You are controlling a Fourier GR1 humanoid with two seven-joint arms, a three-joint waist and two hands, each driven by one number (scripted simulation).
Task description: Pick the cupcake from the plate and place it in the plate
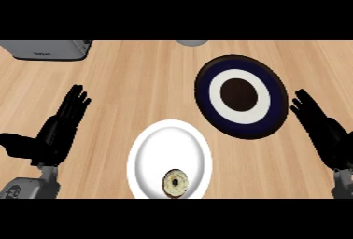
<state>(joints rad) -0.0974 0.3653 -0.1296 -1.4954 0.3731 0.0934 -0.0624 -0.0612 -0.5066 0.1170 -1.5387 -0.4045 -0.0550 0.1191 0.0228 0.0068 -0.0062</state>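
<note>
A small cupcake (176, 183) with a dark ringed top sits near the front edge of a white plate (169, 147) at the lower middle of the head view. Behind it and to the right lies a dark blue plate (270, 95) with a white ring and a brown centre. My left hand (59, 128) stands open at the left, fingers straight and pointing up, well apart from the white plate. My right hand (324, 128) stands open at the right edge, just beside the dark plate's right rim. Neither hand holds anything.
A grey metal appliance (48, 49) sits at the back left corner of the wooden counter. A grey rounded object (192, 42) shows partly at the top middle edge.
</note>
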